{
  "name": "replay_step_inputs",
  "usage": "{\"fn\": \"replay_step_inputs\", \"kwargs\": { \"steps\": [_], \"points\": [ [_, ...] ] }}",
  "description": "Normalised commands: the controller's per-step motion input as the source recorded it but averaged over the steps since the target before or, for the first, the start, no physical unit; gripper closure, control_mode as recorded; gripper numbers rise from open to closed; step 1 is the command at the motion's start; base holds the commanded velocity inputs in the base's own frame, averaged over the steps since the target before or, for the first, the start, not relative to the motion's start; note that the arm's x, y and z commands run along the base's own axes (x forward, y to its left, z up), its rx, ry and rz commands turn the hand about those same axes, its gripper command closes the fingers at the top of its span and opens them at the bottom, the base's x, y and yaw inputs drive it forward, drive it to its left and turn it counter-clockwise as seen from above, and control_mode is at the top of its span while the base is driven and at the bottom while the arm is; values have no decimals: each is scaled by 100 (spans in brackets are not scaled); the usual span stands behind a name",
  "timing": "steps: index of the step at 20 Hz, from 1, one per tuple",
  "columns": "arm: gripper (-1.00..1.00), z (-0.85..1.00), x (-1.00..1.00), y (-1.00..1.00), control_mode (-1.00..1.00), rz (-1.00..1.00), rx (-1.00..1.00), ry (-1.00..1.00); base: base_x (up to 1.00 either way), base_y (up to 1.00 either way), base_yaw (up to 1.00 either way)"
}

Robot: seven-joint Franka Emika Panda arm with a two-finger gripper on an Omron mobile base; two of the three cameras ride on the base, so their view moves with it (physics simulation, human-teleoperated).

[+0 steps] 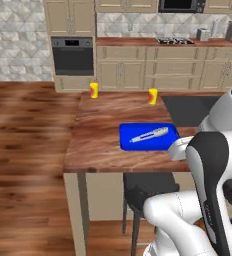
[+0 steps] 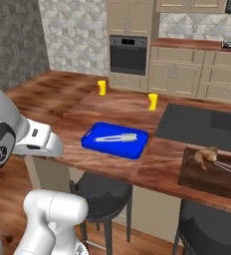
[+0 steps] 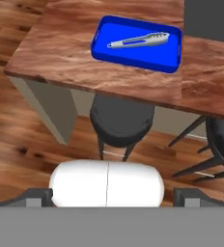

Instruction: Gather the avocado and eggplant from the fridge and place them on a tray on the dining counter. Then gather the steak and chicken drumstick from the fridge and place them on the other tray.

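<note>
The blue tray (image 1: pixel 148 136) holds only tongs (image 1: pixel 149 134); gathering seems not begun; next comes the fridge; gripper (image 3: pixel 112 197) fingers stand apart, empty.

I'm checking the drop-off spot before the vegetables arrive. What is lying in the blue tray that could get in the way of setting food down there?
A pair of tongs lies slantwise across the middle of the blue tray on the dining counter. Some bare tray floor remains around them, so food would have to go beside them.
</note>
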Motion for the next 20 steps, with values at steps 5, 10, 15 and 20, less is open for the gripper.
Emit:
{"fn": "replay_step_inputs", "kwargs": {
  "steps": [5,10,15,20],
  "points": [
    [-100,0,0,0,100,0,0,0,3,100,-8],
    [-100,0,0,0,100,0,0,0,8,100,-10],
    [-100,0,0,0,100,0,0,0,14,100,-13],
    [-100,0,0,0,100,0,0,0,20,100,-15]
  ]
}}
